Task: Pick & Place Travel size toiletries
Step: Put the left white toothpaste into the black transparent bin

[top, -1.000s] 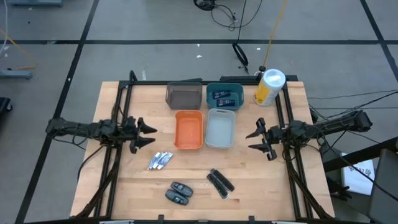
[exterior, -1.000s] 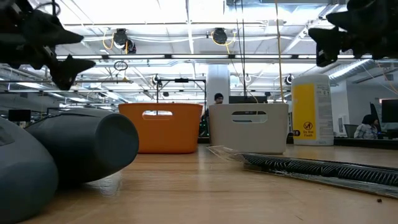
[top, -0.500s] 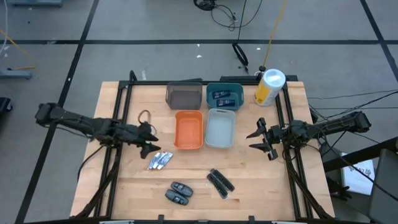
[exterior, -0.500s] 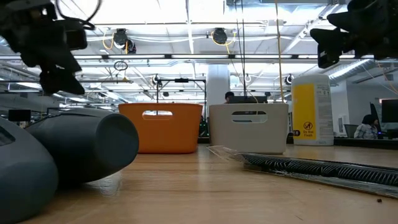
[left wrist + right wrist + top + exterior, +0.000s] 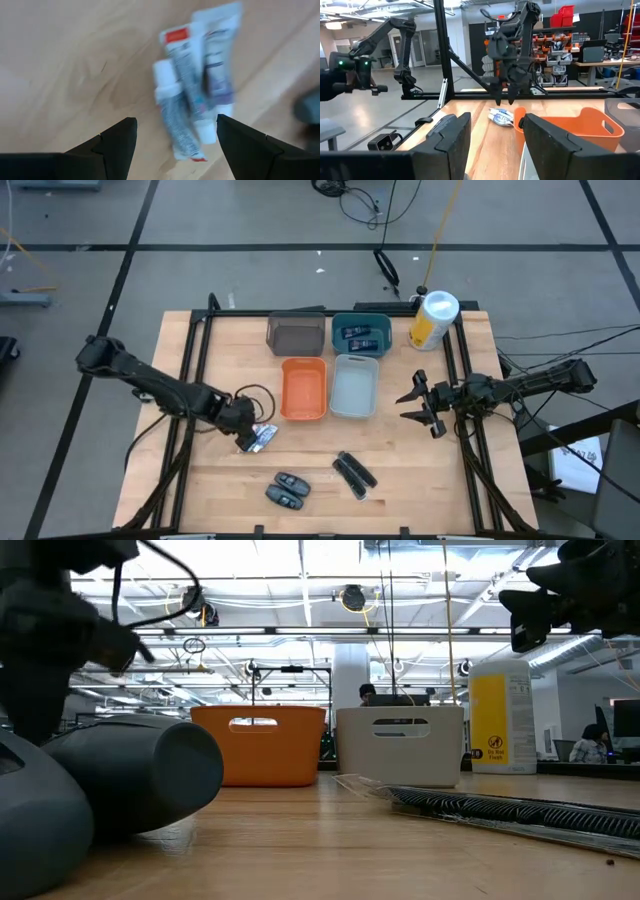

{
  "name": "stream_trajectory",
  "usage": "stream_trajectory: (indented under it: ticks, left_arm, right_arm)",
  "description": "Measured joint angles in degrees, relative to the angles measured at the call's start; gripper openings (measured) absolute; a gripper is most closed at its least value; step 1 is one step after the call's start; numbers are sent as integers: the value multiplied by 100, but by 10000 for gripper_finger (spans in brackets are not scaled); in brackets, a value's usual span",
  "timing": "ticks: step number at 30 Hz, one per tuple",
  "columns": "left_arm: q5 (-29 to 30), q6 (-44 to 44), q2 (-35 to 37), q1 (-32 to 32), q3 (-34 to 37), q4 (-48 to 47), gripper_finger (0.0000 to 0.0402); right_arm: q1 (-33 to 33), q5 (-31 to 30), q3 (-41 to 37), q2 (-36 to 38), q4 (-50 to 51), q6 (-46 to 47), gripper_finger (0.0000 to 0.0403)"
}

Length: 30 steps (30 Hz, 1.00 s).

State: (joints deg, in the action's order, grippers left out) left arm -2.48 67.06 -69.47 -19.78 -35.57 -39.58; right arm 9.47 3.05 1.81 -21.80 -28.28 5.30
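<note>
The silvery-white tubes [image 5: 262,437] lie side by side on the wood, left of centre. My left gripper [image 5: 248,424] hangs over them, pointing steeply down and open. In the left wrist view its fingers [image 5: 120,142] stand to either side of the tubes [image 5: 187,95], above them and apart from them. Two dark grey ovals [image 5: 285,490] and two slim black bars [image 5: 355,475] rest near the front edge. Dark blue tubes [image 5: 360,335] lie in the teal bin [image 5: 384,320]. My right gripper [image 5: 418,406] waits open at the right, pointing level toward the bins.
A grey-brown bin [image 5: 296,320], an orange bin [image 5: 304,362] and a pale bin [image 5: 354,360] stand with the teal one at the table's far middle. The yellow-and-white canister [image 5: 432,320] stands at the far right. Black frame rails [image 5: 190,380] run along both sides.
My left gripper has come down toward the silvery-white tubes, going nearer the front edge. It has tipped from level to pointing steeply down and rolled. It stays open. The tubes have not moved.
</note>
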Motion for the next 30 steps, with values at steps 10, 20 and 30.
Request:
stream_trajectory:
  ticks: [10, 20, 30]
  left_arm:
    - [189, 596, -993, -292, 0, 31, 273]
    - [299, 726, -1406, -292, -31, 5, 273]
    - [285, 556, -1408, -287, -15, -61, 182]
  right_arm:
    - [0, 2, 0, 0, -6, 2, 171]
    - [0, 2, 0, 0, -10, 107, 171]
    - [0, 2, 0, -2, -10, 109, 171]
